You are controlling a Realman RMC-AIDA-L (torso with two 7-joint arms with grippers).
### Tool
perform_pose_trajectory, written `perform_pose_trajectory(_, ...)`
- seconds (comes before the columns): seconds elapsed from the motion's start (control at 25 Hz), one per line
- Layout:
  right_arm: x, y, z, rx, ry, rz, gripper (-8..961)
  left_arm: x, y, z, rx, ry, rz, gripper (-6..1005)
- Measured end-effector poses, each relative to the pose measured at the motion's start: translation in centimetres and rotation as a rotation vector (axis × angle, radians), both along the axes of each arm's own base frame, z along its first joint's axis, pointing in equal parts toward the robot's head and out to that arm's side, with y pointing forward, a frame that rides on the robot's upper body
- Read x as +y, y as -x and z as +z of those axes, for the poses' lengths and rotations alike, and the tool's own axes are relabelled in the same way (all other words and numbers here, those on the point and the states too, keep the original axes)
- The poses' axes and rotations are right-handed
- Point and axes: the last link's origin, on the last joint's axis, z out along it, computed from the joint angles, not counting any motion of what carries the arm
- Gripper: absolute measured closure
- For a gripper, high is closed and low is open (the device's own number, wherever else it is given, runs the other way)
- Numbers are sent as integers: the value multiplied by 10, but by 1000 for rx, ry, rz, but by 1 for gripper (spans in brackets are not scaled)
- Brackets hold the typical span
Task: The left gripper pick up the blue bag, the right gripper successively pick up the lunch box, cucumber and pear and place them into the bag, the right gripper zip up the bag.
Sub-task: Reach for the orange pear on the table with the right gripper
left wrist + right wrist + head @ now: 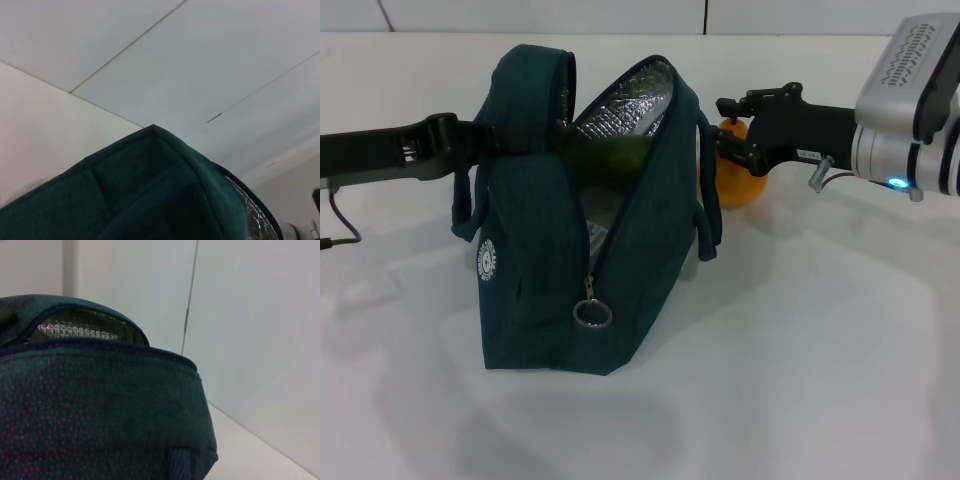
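The blue bag [545, 290] stands upright in the middle of the white table, its top unzipped and its foil lining showing. My left gripper [488, 140] is shut on the bag's upper left side. A green cucumber [612, 155] lies inside the opening. The lunch box is hidden. Behind the bag's right side is the orange pear [738, 185], with my right gripper [722, 128] part open around its upper part. The bag's fabric [150, 200] fills the lower left wrist view. In the right wrist view the bag [100, 415] is close up.
The zipper's ring pull [591, 314] hangs low on the bag's front edge. A loop handle [705, 215] droops down the bag's right side near the pear. White table [800, 380] spreads in front and to the right. A wall rises behind.
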Motion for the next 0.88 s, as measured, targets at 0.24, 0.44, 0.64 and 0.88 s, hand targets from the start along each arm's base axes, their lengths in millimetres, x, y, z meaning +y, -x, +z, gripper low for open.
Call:
perform_pose_trajectory(0.24,-1,-3,1,3,-5,-6,618,0,0,0,1,0,-2,949)
perform_pose_trajectory(0.44,-2,-5,1,2,-9,-6,619,-1,1,0,1,-1,2,949)
perform_pose_trajectory(0.64,-2,-6,1,2,-13,-6,618,-2,2,-1,0,-1,5,949)
perform_pose_trajectory(0.88,-3,-9,3,6,-38,1,745,-4,3,-1,-3,2,5,949)
